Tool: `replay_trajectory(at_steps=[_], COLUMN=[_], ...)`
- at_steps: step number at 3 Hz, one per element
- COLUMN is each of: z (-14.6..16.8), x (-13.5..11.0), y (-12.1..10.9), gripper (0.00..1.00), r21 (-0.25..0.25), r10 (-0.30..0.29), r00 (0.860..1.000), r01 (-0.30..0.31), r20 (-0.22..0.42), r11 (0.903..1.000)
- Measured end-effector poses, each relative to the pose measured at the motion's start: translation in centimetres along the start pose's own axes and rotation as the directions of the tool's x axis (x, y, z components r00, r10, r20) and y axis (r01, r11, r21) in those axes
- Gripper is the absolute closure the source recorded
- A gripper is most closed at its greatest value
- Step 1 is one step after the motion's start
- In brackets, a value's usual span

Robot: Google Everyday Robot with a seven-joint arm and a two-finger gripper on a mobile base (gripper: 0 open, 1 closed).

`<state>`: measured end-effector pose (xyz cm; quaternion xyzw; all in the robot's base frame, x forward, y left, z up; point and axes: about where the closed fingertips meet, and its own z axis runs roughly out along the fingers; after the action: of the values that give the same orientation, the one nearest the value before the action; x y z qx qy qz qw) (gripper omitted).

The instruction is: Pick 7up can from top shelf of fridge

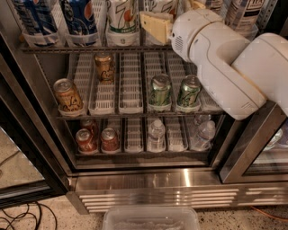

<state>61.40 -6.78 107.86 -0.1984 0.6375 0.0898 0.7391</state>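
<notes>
The fridge (153,179) stands open in front of me. Its top shelf (90,47) runs along the upper edge of the view and holds tall cans in white lane trays. A white 7up can (122,18) stands in the middle lane. A second 7up can (158,5) stands to its right, mostly hidden behind my gripper (166,15). The gripper reaches into the top shelf at that second can, with a beige pad in front of it. My white arm (225,58) comes in from the right.
Blue Pepsi cans (78,18) stand at the top left and more tall cans (238,13) at the top right. The middle shelf holds gold cans (67,95) and green cans (159,91). The bottom shelf holds red cans (85,140) and water bottles (156,134). A clear plastic bin (150,219) sits on the floor.
</notes>
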Motion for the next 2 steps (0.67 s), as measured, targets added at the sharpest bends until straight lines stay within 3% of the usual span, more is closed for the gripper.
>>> replay_trajectory(at_steps=[1,2], z=[1.1,2.5], x=[0.5,0.5], y=[0.3,0.5], gripper=[0.25,0.44], r21=[0.016,0.037], r10=[0.010,0.028], r00=[1.000,1.000], r01=[-0.010,-0.028], r20=[-0.003,0.014], r11=[0.9998,0.9989])
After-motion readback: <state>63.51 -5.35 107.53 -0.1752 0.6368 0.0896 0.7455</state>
